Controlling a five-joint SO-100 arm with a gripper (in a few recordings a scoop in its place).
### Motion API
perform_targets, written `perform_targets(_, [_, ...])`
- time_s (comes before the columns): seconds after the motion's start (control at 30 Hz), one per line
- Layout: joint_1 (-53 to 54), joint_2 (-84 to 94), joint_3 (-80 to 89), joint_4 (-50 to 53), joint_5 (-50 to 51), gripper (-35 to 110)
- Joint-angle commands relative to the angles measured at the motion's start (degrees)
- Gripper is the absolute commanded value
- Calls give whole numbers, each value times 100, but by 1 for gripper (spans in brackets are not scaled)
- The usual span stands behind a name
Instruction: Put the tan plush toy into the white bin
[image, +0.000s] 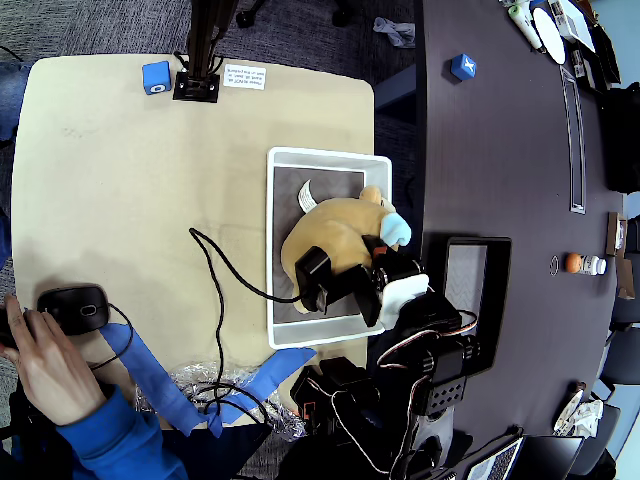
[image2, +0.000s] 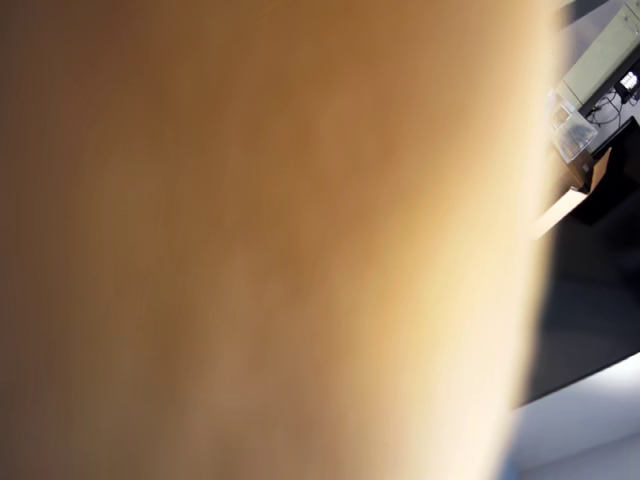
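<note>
In the wrist view a blurred fuzzy tan plush toy (image2: 260, 240) is covering nearly everything. Overhead, it is lying inside the rectangular white plastic bin (image: 283, 160) on the beige surface (image: 120, 200), partly hidden by the black end effector (image: 325, 275); its grip I cannot tell.

Overhead view: the arm's black wrist covers the lower part of the tan plush toy (image: 335, 235) and part of the grey floor of the white bin (image: 280, 330). The jaws are concealed against the toy; their opening cannot be determined. Wrist view: the toy is an unfocused tan blur, cut off by three picture edges.
</note>
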Motion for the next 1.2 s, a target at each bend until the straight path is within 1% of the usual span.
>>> perform_targets(0.0, [35, 281, -105, 0, 35, 15])
perform_targets(0.27, [35, 308, -79, 114, 35, 39])
perform_targets(0.4, [35, 316, -141, 580, 35, 48])
perform_targets(0.53, [35, 457, -659, 1134, 35, 57])
perform_targets(0.7, [35, 703, -1274, 2136, 35, 63])
perform_targets(0.83, [18, 967, -1687, 2681, 35, 64])
perform_targets(1.0, [18, 1661, -1784, 2698, 26, 64])
perform_targets(1.17, [35, 2408, -1230, 2698, 26, 64])
